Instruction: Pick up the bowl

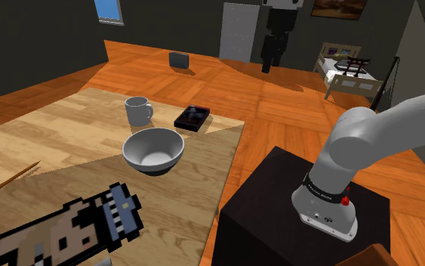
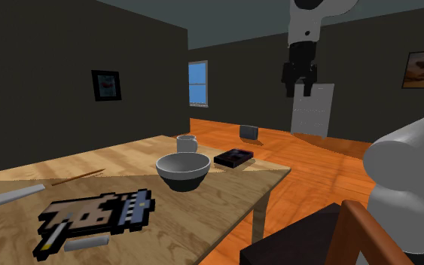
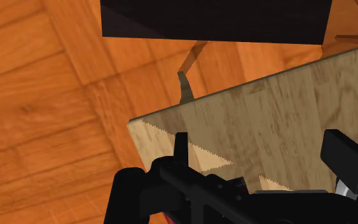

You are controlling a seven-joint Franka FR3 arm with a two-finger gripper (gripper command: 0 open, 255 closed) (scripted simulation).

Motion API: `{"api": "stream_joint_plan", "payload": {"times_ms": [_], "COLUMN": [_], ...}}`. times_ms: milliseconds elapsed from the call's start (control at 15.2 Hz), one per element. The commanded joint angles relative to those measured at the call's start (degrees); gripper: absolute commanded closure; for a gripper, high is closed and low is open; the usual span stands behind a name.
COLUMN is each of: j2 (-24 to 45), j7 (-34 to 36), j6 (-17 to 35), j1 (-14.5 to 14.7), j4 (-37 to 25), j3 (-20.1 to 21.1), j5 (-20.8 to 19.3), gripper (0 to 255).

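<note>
A grey-white bowl [image 1: 153,150] [image 2: 182,169] stands upright on the wooden table [image 1: 44,136] [image 2: 225,196], near the edge that faces the stand. My black gripper [image 1: 268,65] [image 2: 299,89] hangs high in the air, well above the bowl and off to the table's corner side, pointing down. In the wrist view the gripper [image 3: 260,159] is open, its two fingers [image 3: 180,149] standing wide apart with nothing between them, over a corner of the table [image 3: 266,121].
Behind the bowl stand a grey mug [image 1: 137,110] [image 2: 186,143] and a flat black box [image 1: 192,117] [image 2: 234,157]. A pixelated flat object [image 1: 67,227] [image 2: 97,212] and a thin stick [image 1: 7,181] lie nearer. The dark stand [image 1: 301,219] [image 3: 215,19] sits beside the table.
</note>
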State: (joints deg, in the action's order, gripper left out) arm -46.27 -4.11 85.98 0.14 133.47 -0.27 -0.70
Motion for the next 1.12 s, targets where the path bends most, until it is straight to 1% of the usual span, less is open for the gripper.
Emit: {"api": "stream_joint_plan", "payload": {"times_ms": [0, 528, 1056], "j2": [0.0, 8.99, 21.69], "j7": [0.0, 3.62, 6.08], "j6": [0.0, 13.97, 27.39], "j1": [0.0, 2.68, 5.45], "j4": [0.0, 3.91, 3.02], "j3": [0.0, 3.52, 7.08], "j5": [0.0, 5.77, 10.67], "gripper": [0, 0, 0]}}
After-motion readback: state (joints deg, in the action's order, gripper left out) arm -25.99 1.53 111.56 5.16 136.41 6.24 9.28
